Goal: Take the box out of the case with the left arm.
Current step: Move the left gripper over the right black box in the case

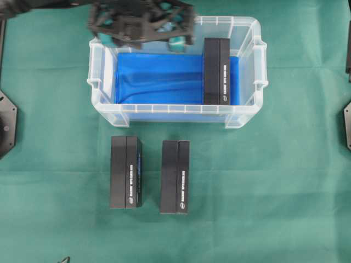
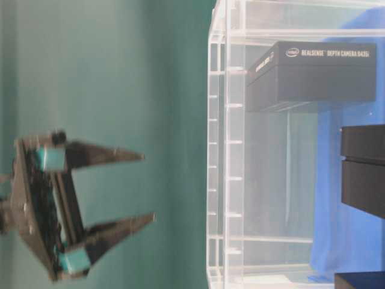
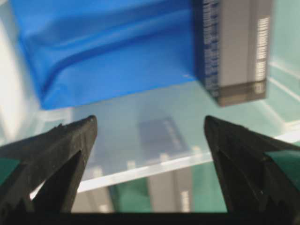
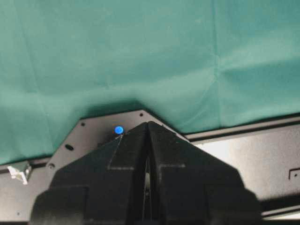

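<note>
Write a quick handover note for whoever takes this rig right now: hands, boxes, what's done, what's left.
Left hand: open, empty, hovering over the case's far rim.
Right hand: shut, parked off to the side over the cloth.
Case: one box inside at its right end, untouched.
Two more boxes lie on the cloth in front of the case.
Left: grip the inside box and lift it out.

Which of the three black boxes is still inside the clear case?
The box at the right end of the case; the other two lie on the green cloth.
</note>
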